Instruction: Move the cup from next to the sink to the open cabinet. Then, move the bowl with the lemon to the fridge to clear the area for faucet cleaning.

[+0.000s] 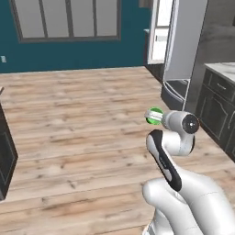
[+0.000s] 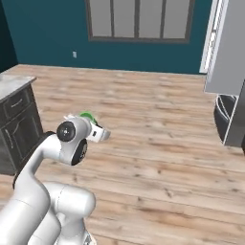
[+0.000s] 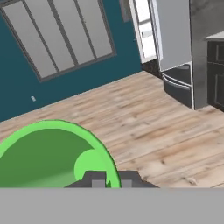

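A: Well, what is gripped by the hand (image 3: 108,178)?

B: The cup (image 3: 52,155) is gripped. In the hand view its bright green rim is seen pinched between the two dark fingertips (image 3: 95,179), which are drawn almost together on the cup's wall, and the open mouth of the cup is turned toward the camera.

A: And where is the cup seen from the base?

B: In the left base view the cup (image 1: 154,116) is seen just beyond the wrist, held out over the wooden floor (image 1: 78,124), clear of every table. In the right base view only a sliver of green (image 2: 88,116) is seen behind the wrist joint, and the hand (image 2: 101,134) is pointed to the right.

A: What is seen around the arm?

B: A teal wall (image 1: 78,55) with a grey panelled window (image 1: 66,19) is seen straight ahead. The fridge (image 1: 176,50) is seen to the right, well apart from the cup, with one door swung open, white shelves showing inside, and a drawer at its base. Dark lower cabinets (image 1: 215,108) under a pale table top (image 1: 225,69) are seen further right. In the right base view another dark cabinet (image 2: 16,124) with a marbled top is seen at the left edge.
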### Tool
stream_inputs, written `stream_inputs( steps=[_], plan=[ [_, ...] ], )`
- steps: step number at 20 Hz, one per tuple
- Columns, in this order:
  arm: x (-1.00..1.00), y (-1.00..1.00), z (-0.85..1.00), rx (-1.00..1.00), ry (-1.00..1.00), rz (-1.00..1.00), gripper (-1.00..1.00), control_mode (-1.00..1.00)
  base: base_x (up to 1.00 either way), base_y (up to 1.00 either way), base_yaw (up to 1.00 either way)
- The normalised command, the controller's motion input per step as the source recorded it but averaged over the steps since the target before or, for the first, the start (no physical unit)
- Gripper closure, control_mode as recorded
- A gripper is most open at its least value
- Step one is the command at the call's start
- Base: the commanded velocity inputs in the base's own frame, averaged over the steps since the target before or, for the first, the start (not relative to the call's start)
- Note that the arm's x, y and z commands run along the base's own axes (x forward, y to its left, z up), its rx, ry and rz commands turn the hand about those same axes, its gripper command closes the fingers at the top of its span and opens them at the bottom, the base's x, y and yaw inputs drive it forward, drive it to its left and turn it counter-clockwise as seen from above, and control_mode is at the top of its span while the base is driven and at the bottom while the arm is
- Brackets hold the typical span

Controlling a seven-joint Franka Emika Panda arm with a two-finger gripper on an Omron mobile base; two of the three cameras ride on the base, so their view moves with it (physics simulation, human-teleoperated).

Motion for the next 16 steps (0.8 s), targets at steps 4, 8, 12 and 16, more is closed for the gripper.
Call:
stream_inputs(
  steps=[4,8,12,16],
  plan=[
    [0.0,0.0,0.0,0.0,0.0,0.0,1.0,1.0,1.0,0.59,-0.25],
    [0.0,0.0,0.0,0.0,0.0,0.0,1.0,1.0,1.0,0.61,-0.25],
    [0.0,0.0,0.0,0.0,0.0,0.0,1.0,1.0,1.0,0.63,-0.26],
    [0.0,0.0,0.0,0.0,0.0,0.0,1.0,1.0,1.0,0.7,-0.26]
  ],
)
